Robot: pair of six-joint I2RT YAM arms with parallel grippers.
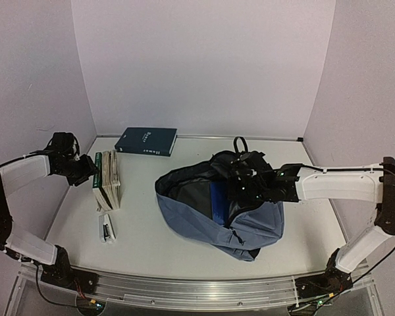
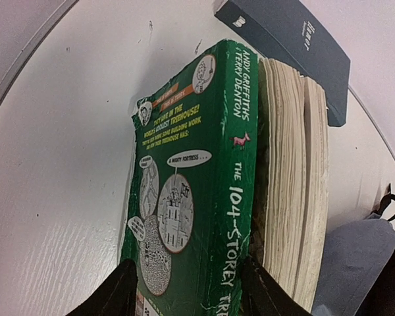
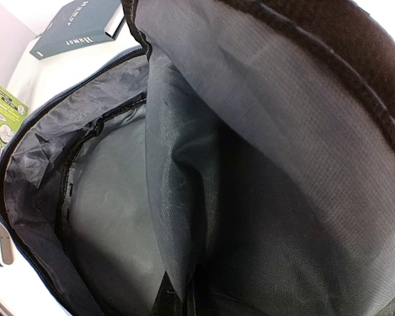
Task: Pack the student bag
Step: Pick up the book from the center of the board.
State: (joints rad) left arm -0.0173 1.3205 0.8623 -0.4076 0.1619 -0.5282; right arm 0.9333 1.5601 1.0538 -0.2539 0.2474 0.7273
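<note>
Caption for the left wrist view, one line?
Left jaws flank a green paperback standing beside a second book; student bag at lower right.

Stuff on the white bench [image 1: 151,253]
Student bag [image 1: 250,227] centre-right, dark book [image 1: 146,141] upper middle, paperbacks [image 1: 107,181] standing left, white gadget [image 1: 106,229] lower left.

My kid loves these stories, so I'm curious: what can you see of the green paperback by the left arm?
The green paperback book is a worn softcover. Its spine names Andy Griffiths and Terry Denton and starts "The 104-Storey". Cartoon bubbles fill its cover, and the corners are creased. It stands on edge on the white table, against a cream-paged book. The left pincer straddles it; whether it squeezes is unclear.
</note>
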